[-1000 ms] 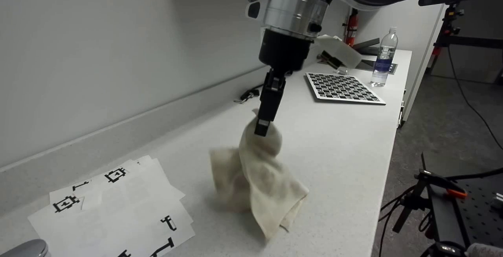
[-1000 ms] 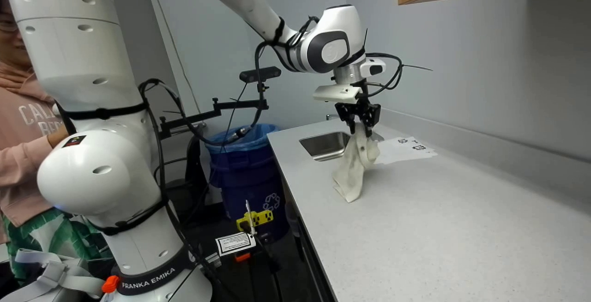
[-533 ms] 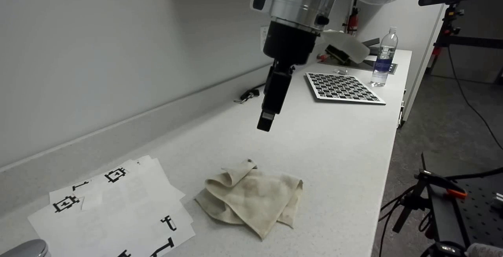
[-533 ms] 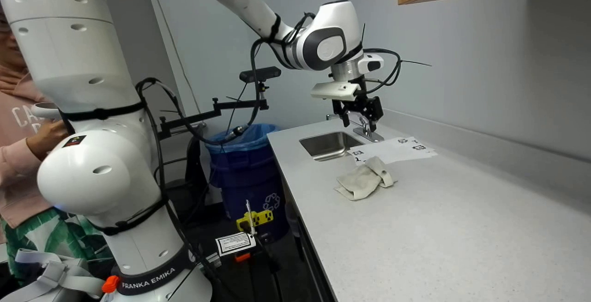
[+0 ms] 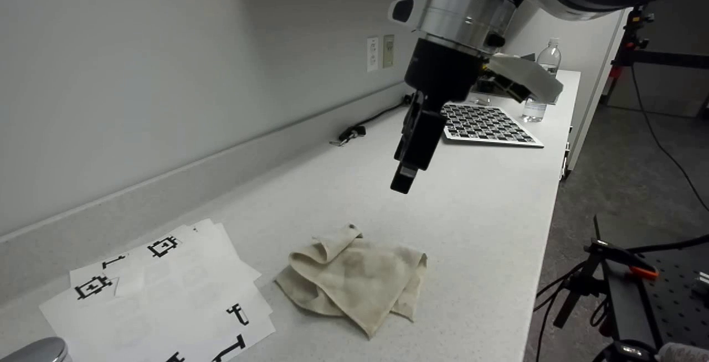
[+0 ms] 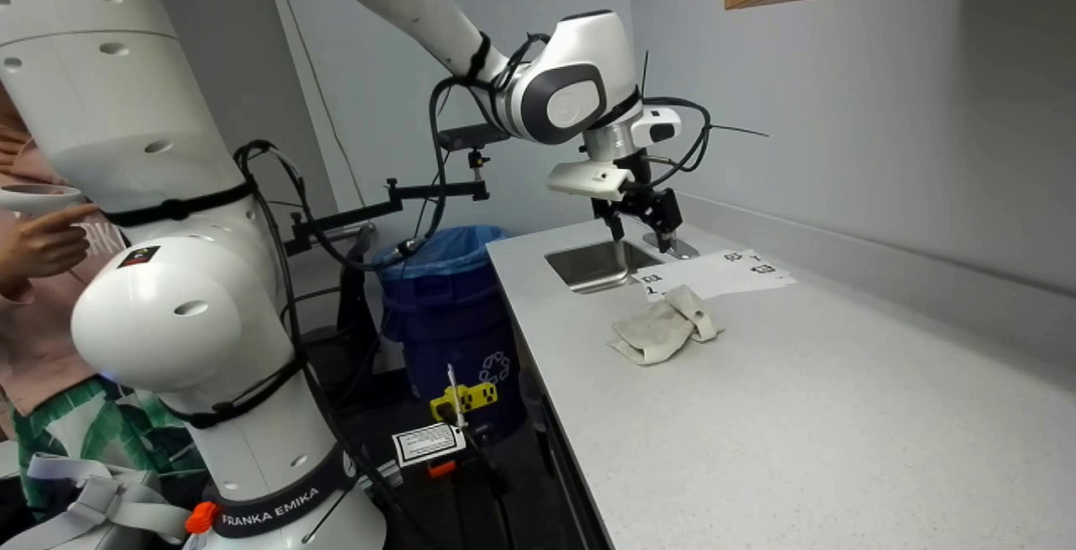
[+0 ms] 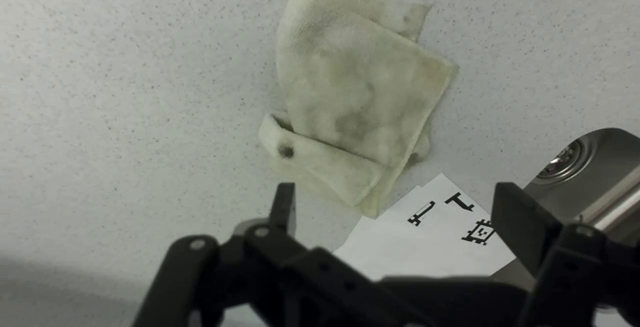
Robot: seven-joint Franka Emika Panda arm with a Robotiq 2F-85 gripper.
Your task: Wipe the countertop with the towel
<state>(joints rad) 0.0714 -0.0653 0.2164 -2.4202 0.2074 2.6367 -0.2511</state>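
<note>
claw [image 6: 641, 238] shifted, towel [image 5: 360, 279] on countertop [image 6: 799, 449], grey wall [image 5: 138, 91]

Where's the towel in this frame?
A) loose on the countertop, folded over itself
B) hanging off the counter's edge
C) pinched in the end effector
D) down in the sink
A: in both exterior views the towel lies folded over itself on the countertop, and the end effector hangs clear of it, jaws apart.
</note>
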